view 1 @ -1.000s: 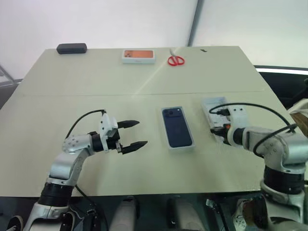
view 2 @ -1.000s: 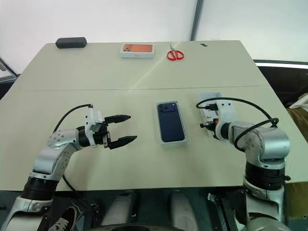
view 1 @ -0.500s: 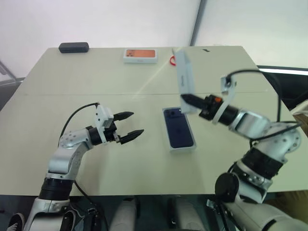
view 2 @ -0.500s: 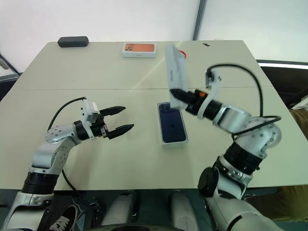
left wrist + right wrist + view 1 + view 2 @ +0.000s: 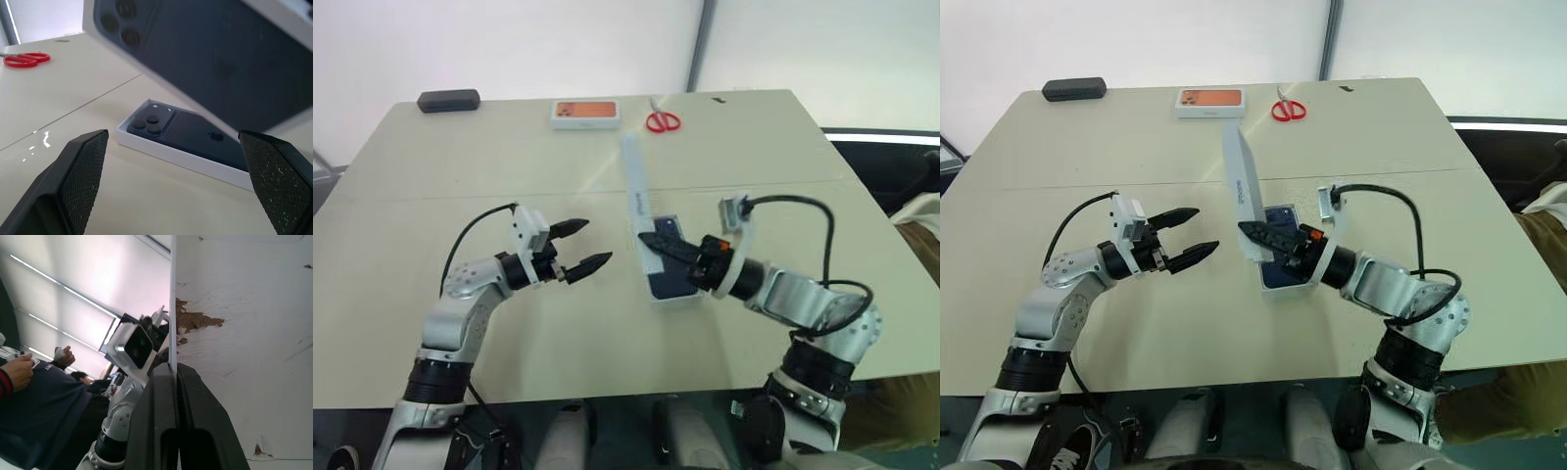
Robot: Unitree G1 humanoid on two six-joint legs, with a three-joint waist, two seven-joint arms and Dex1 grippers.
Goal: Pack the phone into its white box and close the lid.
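Nearest the robot, the left gripper (image 5: 579,246) hangs above the table (image 5: 607,333) with its two black fingers spread wide and nothing between them, pointing toward the middle of the scene, apparently ready to steady or receive what the other arm brings. Just beyond it, the right gripper (image 5: 653,241) is clenched on one wall of the lid (image 5: 636,196), pinching the thin cardboard edge between its fingertips; the lid stands on end, tilted, above the near left side of the packed tray, its printed blue face turned toward the left gripper and its white inside toward the right arm. This grip on a single wall probably leaves the lid free to be swung flat. Beneath it, the white box (image 5: 672,300) lies flat on the table with the phone (image 5: 195,137) already seated in it, back upward, camera cluster at the far end; judged from this, packing is done and only closing remains. Farther back lie red scissors (image 5: 664,120) and a white box with an orange picture (image 5: 586,114), and at the far left corner a black case (image 5: 448,100), all well apart from the work.
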